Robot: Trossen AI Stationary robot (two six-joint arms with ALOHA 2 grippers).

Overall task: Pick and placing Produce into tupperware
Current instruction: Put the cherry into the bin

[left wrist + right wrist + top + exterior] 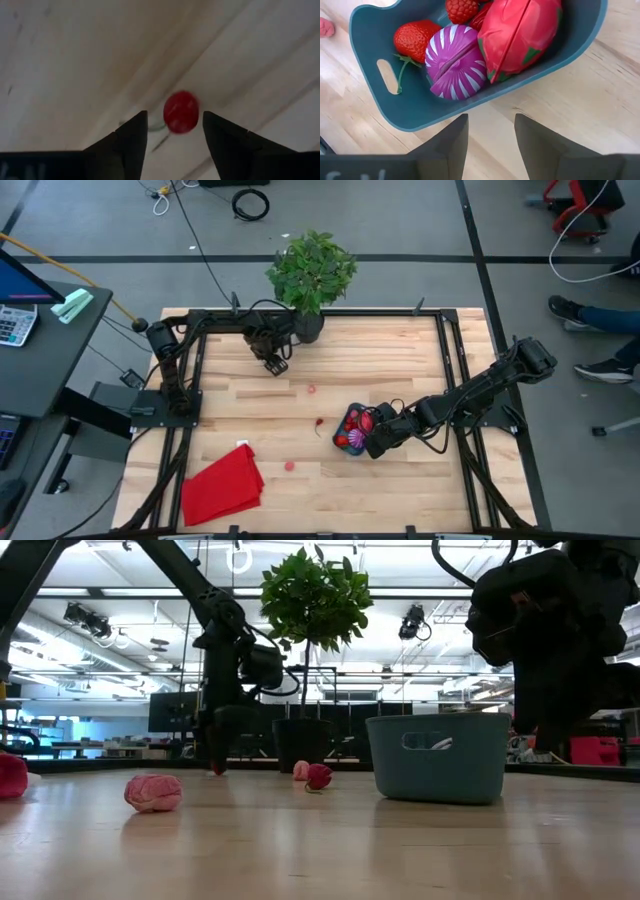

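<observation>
The teal tupperware (347, 431) stands on the table right of centre. In the right wrist view it (415, 107) holds a strawberry (412, 39), the purple-and-white striped piece (453, 62), a big red piece (517, 35) and a raspberry (460, 9). My right gripper (491, 117) is open, just beside the tub's right wall, over bare wood. My left gripper (175, 114) is open near the far edge (275, 363); a small red round piece (181, 111) shows beyond its fingertips, untouched. Loose pieces lie on the wood (312, 390), (318, 423), (290, 465).
A folded red cloth (222, 483) lies at the near left of the table. A potted plant (310, 270) stands at the far edge, close to my left gripper. In the low view a pink piece (152, 792) and a red piece (318, 776) lie left of the tub (437, 755).
</observation>
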